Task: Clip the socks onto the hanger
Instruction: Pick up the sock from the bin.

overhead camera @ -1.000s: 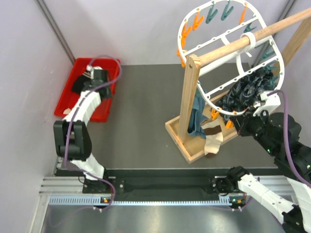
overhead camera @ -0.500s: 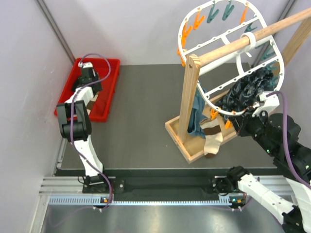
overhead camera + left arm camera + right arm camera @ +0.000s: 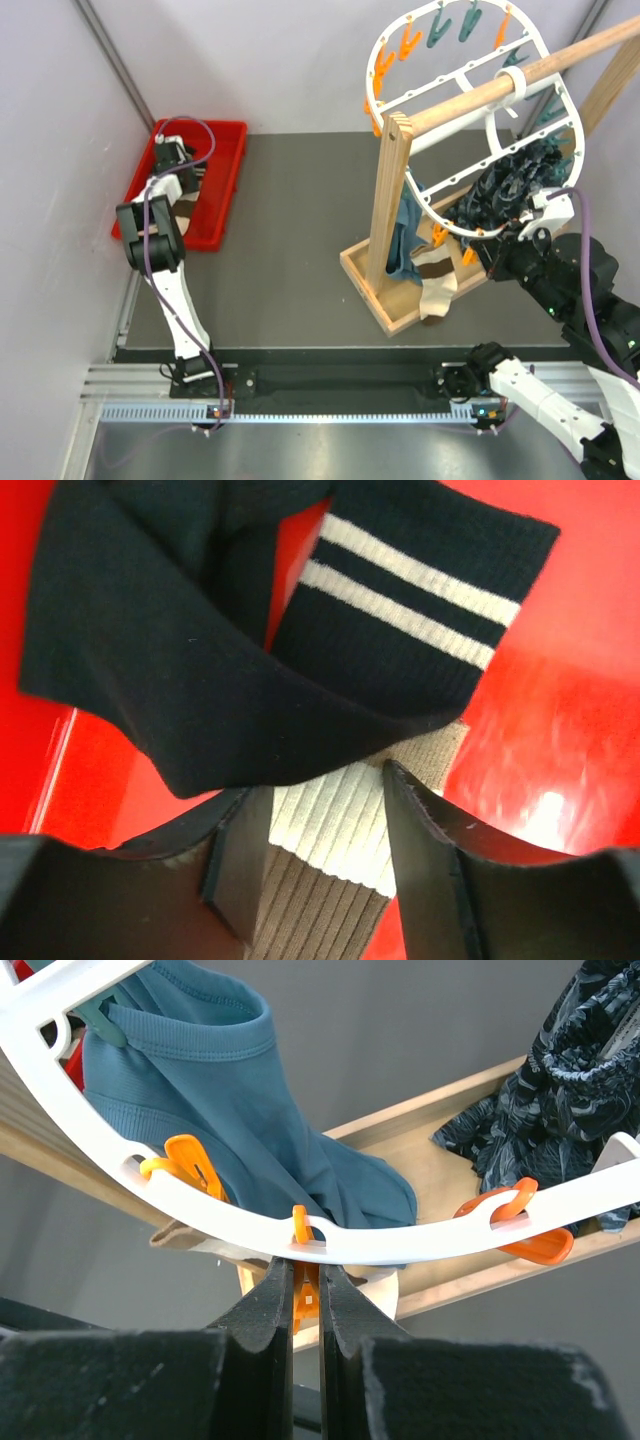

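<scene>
In the left wrist view a brown and cream ribbed sock [image 3: 335, 850] lies in the red bin [image 3: 560, 730], partly under two black socks, one with a white-striped cuff [image 3: 405, 600]. My left gripper [image 3: 322, 790] is down in the bin with its jaws open, one finger on each side of the ribbed sock. The white oval hanger [image 3: 386, 45] hangs on the wooden pole. My right gripper [image 3: 305, 1272] is shut on an orange peg [image 3: 304, 1300] under the hanger's lower rim [image 3: 420, 1242].
A wooden rack with a post [image 3: 388, 200] and a tray base [image 3: 375, 290] stands at the right. A teal garment [image 3: 250, 1120], a dark patterned cloth [image 3: 560, 1080] and a brown and cream sock [image 3: 437, 285] hang from the hanger. Grey walls close in the left and back.
My left gripper has moved left across the red bin, come down over the ribbed sock, and its jaws have narrowed. The right arm has stayed put on the peg.
</scene>
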